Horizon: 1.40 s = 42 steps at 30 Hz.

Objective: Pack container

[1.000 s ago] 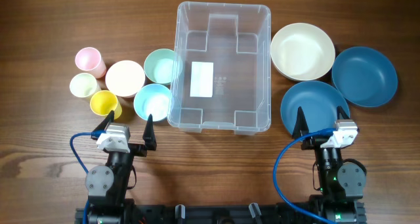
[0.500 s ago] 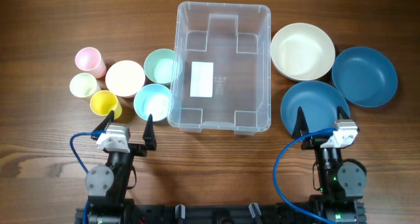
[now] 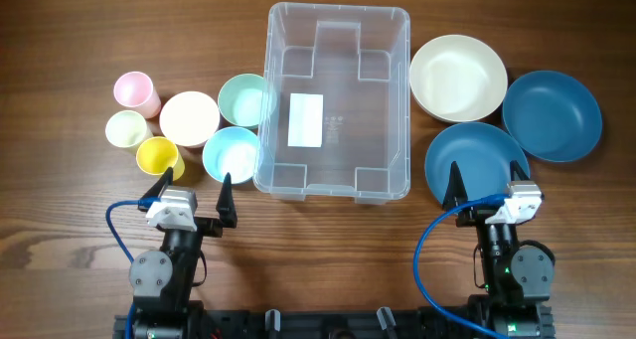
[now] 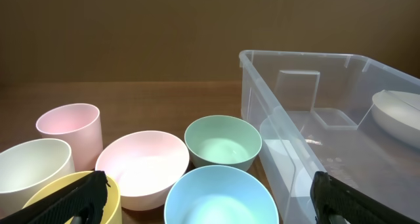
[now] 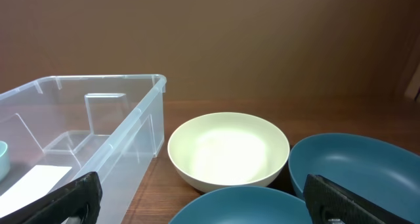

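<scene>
Overhead: nothing moved since second ago. Left pincer (image 3: 195, 177) and right pincer (image 3: 487, 175) both spread wide, gripping nothing. Container (image 3: 383, 110) ahead, between them, bare inside. Light blue bowl (image 3: 232, 153) just ahead of left pincer. You have yet to begin packing.

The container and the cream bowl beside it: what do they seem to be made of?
The container: clear, glossy, probably hard plastic; the wooden table shows through it. The cream bowl: opaque, smooth, with a soft sheen, likely plastic or melamine; ceramic cannot be ruled out.
</scene>
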### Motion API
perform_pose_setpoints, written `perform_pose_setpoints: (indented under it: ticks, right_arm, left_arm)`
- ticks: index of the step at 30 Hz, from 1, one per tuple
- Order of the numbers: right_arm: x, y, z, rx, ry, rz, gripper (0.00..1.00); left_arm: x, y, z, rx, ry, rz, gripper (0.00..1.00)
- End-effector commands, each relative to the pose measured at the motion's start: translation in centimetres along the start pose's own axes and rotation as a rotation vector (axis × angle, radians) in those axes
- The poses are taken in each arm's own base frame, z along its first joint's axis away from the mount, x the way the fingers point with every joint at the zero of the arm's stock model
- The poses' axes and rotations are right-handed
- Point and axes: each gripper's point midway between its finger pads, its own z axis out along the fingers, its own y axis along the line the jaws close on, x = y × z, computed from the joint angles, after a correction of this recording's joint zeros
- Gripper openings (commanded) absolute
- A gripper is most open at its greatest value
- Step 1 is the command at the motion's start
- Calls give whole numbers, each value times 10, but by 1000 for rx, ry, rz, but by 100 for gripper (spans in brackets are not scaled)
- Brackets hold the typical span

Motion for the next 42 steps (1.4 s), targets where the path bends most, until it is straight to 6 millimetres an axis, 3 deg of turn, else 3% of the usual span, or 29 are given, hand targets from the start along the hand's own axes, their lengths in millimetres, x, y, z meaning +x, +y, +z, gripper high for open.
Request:
perform_pose_setpoints:
  ticks: [1,20,25,29,32,36,39,42]
  right_arm:
    - [-2,3,0,-14,-11,-11,100]
    - [-7,3,-1,-17,-32,-64,100]
    - [-24,17,-3,-96,-82,-66,100]
    - [-52,2,-11,1,-61,-30,100]
    - [-80,-21,-19,139,-8,-16,100]
    - [-110,-24,-14,169,54,-41,100]
    - [-111,-25,-2,171,144,-46,100]
    - [-95,-25,12,171,244,-53,100]
  left_arm:
    - [5,0,1,3,9,8,100]
    - [5,0,1,3,9,8,100]
    - [5,0,1,3,9,8,100]
    - [5,0,1,3,9,8,100]
    - [5,-1,1,3,9,8,100]
    - [5,0,1,3,9,8,100]
    - [5,0,1,3,9,8,100]
    - [5,0,1,3,9,8,100]
